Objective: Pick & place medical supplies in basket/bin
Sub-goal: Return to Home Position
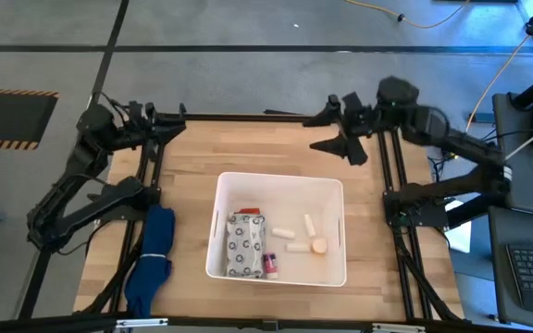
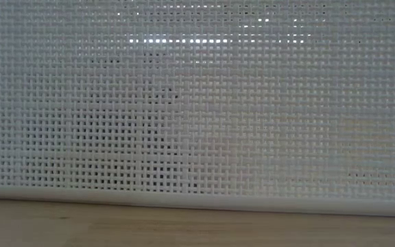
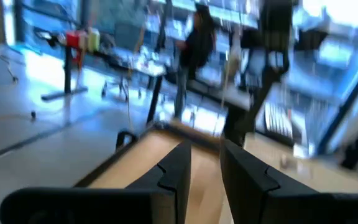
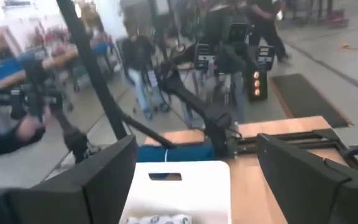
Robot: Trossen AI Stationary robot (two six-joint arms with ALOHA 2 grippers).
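The white bin (image 1: 333, 190) stands mid-table; its woven near wall (image 2: 197, 103) fills the low view. Inside lie a grey-white patterned packet (image 1: 245, 245), white tubes (image 1: 282, 233), an orange-capped vial (image 1: 319, 246), a pink-capped vial (image 1: 269, 264) and a small red bottle (image 1: 251, 213). My right gripper (image 1: 320, 132) hovers level above the table's far right part, wide open and empty (image 4: 207, 186), facing the bin (image 4: 185, 186). My left gripper (image 1: 176, 114) hangs over the far left corner, its fingers a narrow gap apart (image 3: 205, 180) with nothing between them.
A blue cloth (image 1: 153, 259) lies along the table's left side beside the bin. Black frame posts stand at both sides of the table (image 1: 391, 213). Bare wood (image 1: 248, 148) shows between the bin and the far edge. People stand in the room beyond (image 3: 194, 43).
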